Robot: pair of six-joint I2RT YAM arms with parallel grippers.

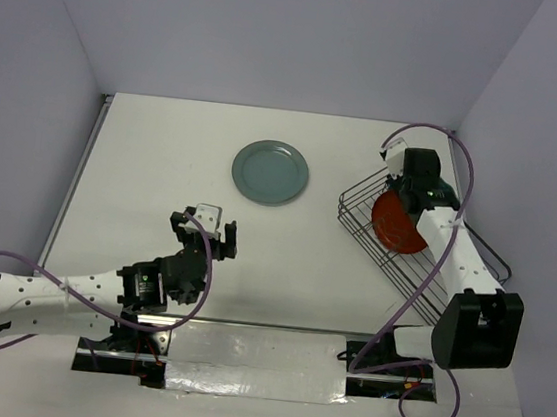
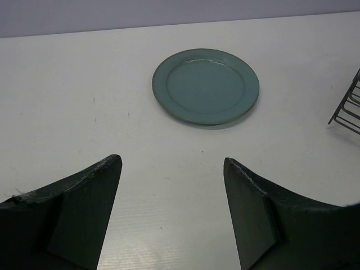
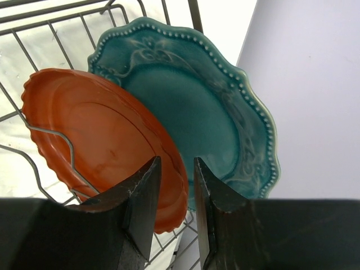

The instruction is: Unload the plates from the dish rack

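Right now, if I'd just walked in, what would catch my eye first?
Two bright plates stand in the dish rack on the right: a red-orange plate in front of a teal scalloped plate, with the right gripper poised at the red-orange rim. A grey-green plate lies flat and alone toward the table's far middle.

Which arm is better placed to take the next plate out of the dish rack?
Right. The right arm has its jaws at the red-orange plate in the dish rack; the left arm hangs well away from it, jaws open.
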